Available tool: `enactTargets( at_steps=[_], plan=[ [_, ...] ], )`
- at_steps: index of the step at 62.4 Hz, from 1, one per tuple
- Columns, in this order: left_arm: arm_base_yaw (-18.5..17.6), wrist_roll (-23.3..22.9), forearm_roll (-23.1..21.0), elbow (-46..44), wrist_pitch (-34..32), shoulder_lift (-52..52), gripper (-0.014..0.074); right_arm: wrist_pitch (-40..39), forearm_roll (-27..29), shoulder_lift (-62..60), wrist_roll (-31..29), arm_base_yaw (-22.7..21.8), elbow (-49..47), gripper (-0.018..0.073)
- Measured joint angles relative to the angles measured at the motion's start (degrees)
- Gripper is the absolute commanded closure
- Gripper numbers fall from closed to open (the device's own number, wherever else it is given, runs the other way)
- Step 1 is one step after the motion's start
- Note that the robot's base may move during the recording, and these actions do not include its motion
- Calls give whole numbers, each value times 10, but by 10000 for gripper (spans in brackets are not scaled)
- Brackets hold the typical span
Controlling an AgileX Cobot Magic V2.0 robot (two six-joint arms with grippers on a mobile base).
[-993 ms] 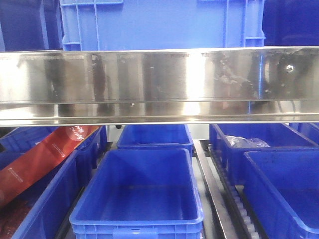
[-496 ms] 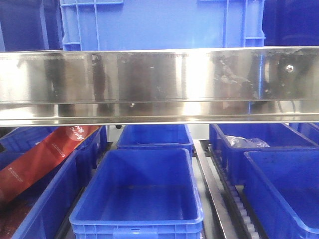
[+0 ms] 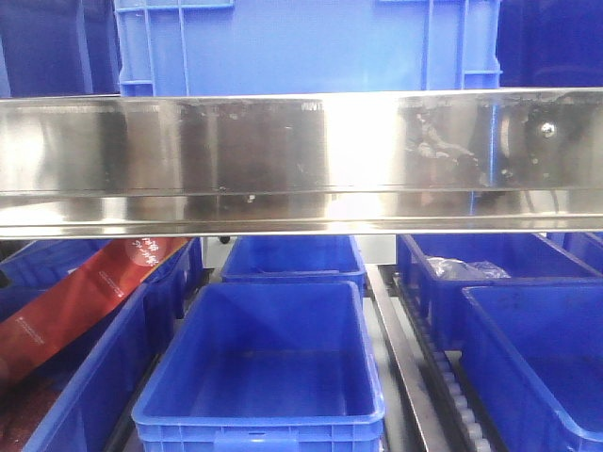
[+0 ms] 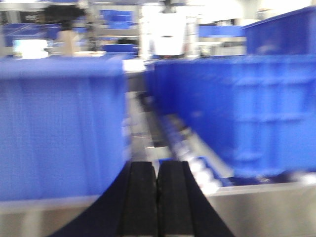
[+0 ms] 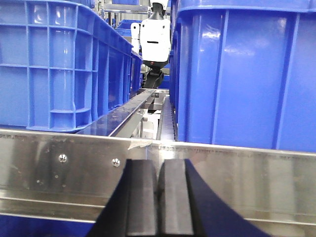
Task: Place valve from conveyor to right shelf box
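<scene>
No valve and no conveyor show in any view. My left gripper (image 4: 157, 170) is shut and empty, its black pads together; its view is blurred and faces blue shelf boxes (image 4: 59, 128) behind a steel rail. My right gripper (image 5: 158, 170) is shut and empty, just before a steel shelf rail (image 5: 237, 173), between two tall blue boxes (image 5: 247, 74). In the front view neither gripper shows; an empty blue box (image 3: 264, 348) sits on the lower shelf at centre, and another blue box (image 3: 542, 358) at the lower right.
A steel shelf beam (image 3: 301, 160) crosses the front view with a large blue crate (image 3: 301, 42) above it. A red packet (image 3: 85, 292) leans in the left box. A box at the back right holds a clear plastic bag (image 3: 462, 268). Roller tracks (image 3: 452, 395) run between boxes.
The front view is almost unchanged; only the reflections on the steel beam shift slightly.
</scene>
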Motion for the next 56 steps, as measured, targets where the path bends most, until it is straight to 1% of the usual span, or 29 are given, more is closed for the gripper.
enactTargets(
  at_steps=[4,10,18,21,25,31,38,56],
  plan=[
    [17,0,2,32,1,-41,707,0,0,0,0,0,0,727],
    [27,0,2,75,1,-88,707,0,0,0,0,0,0,727],
    [28,-1,2,124,1,-140,707,0,0,0,0,0,0,727],
    [28,-15,8,136,0,-145,707,-1,0,0,0,0,0,727],
    [28,-40,34,139,1,-146,707,-2,0,-1,0,0,0,727],
    [28,-55,58,140,1,-146,707,-4,0,-1,0,0,1,727],
    [28,-60,67,141,0,-147,707,-4,0,-2,0,0,1,727],
    [28,-61,69,141,-10,-147,707,-4,0,-2,0,0,1,727]
  ],
)
